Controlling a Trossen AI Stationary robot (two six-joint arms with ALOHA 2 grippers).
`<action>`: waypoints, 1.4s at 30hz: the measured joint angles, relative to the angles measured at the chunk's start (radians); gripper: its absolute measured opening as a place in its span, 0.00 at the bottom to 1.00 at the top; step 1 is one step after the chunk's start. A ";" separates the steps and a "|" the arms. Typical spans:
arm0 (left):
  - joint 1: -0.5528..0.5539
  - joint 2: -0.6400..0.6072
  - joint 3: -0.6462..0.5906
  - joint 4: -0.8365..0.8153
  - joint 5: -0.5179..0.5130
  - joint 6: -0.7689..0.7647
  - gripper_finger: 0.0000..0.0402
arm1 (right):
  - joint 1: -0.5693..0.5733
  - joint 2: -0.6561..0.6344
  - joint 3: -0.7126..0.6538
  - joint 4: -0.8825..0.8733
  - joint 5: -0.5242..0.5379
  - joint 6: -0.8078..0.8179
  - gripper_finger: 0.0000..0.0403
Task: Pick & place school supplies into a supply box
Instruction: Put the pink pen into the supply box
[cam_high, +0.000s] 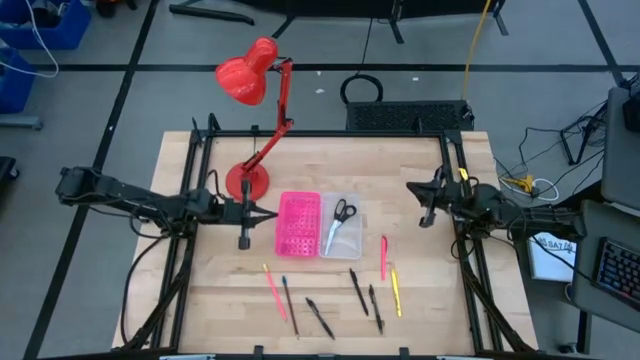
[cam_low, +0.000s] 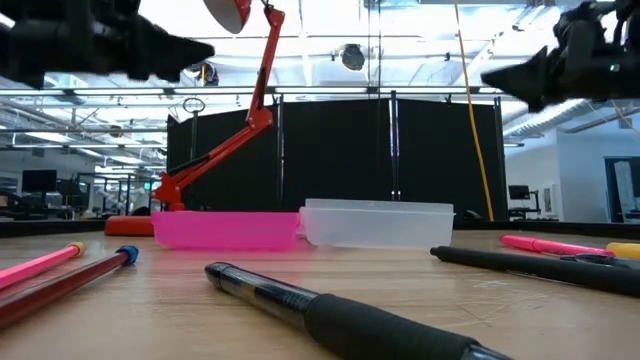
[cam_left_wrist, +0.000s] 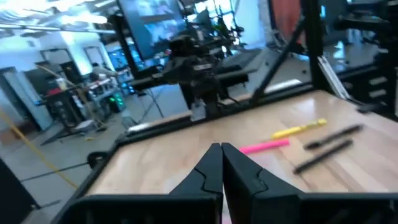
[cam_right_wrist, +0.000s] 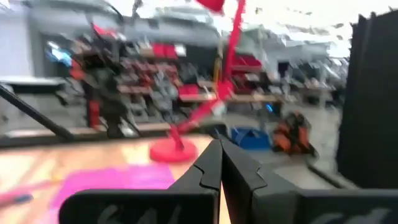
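The supply box (cam_high: 340, 226), a clear tray, lies mid-table with black-handled scissors (cam_high: 341, 214) inside it. Loose pens and pencils lie on the wood near the front edge: pink (cam_high: 272, 289), dark (cam_high: 288, 301), black (cam_high: 320, 318), black (cam_high: 357, 290), black (cam_high: 376, 308), pink (cam_high: 383, 256) and yellow (cam_high: 396, 292). My left gripper (cam_high: 272, 213) hangs shut and level above the table, just left of the pink tray, its fingers (cam_left_wrist: 221, 163) empty. My right gripper (cam_high: 411, 187) hangs shut and level, right of the box, its fingers (cam_right_wrist: 219, 163) also empty.
A bright pink perforated tray (cam_high: 298, 223) lies against the clear box's left side. A red desk lamp (cam_high: 255, 120) stands on its round base at the back left and leans over the table. Bare wood shows between the trays and the pens.
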 joint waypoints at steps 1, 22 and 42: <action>0.000 -0.001 -0.011 0.002 0.002 0.000 0.01 | 0.000 0.001 0.000 -0.027 0.030 0.002 0.00; -0.217 -0.521 -0.041 -0.484 -0.148 0.068 0.01 | 0.001 0.039 0.000 -0.139 0.121 0.162 0.00; -0.176 -0.680 -0.154 -0.530 -0.253 0.060 0.04 | 0.001 0.041 0.000 -0.139 0.121 0.158 0.00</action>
